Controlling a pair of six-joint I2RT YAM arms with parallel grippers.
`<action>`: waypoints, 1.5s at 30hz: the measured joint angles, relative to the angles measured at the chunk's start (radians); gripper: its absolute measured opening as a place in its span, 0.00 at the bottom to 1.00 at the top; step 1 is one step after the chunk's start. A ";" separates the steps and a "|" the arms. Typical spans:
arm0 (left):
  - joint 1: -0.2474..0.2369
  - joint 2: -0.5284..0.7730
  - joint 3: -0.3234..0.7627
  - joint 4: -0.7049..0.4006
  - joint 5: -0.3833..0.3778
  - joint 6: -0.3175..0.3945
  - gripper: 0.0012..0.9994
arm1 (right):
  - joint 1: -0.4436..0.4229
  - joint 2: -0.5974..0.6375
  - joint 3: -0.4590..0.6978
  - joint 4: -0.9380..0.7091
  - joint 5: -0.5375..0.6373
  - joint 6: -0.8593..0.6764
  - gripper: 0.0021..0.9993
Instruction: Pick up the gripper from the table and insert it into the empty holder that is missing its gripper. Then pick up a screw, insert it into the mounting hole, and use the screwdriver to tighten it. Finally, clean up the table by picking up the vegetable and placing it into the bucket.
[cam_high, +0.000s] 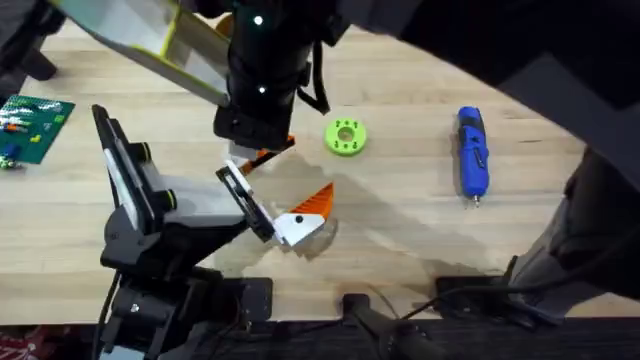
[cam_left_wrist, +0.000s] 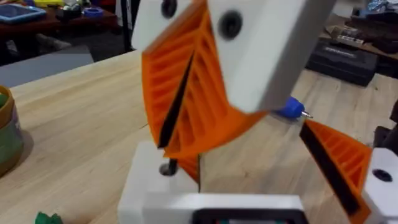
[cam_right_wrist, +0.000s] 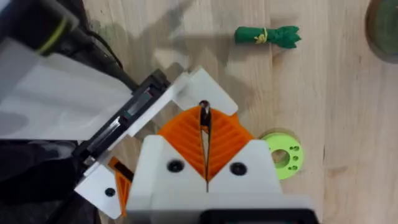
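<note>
Status: mid-task, at the screw step.

- Gripper (cam_high: 312, 203): not loose on the table. It sits at the end of the left arm, white base in the holder (cam_left_wrist: 149, 186), orange tip pointing outward. Judged inserted; the seating is hidden under the right arm.
- Right gripper (cam_right_wrist: 205, 149): reaches across the middle and is directly over the holder. Its orange pads (cam_right_wrist: 227, 140) are pressed together on a screw (cam_right_wrist: 204, 116), which sticks out of the tips toward the white base. In the left wrist view the screw end is at or just in the mounting hole; how deep it sits cannot be told.
- Left gripper (cam_left_wrist: 249, 186): the two sides stand apart with bare table between them and nothing held.
- Screwdriver (cam_high: 472, 152): lies on the table well to the right, untouched.
- Vegetable (cam_right_wrist: 267, 35): lies on the table, not in the bucket (cam_right_wrist: 382, 28), which stands near it.
- Lime disc (cam_high: 346, 136): just beside the work point.

Done, by judgement: pick-up and insertion. Left to do: seat the screw, tighten it, and put the vegetable in the bucket.
</note>
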 joint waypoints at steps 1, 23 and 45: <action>0.000 0.000 0.000 0.000 0.000 0.000 0.99 | 0.000 0.006 0.000 0.000 0.000 0.000 0.00; 0.000 0.005 0.000 -0.002 -0.002 -0.015 0.99 | 0.000 0.038 0.002 0.001 0.000 0.000 0.00; 0.000 0.005 0.000 -0.001 -0.002 -0.014 0.99 | -0.022 0.038 0.018 -0.009 0.031 -0.014 0.99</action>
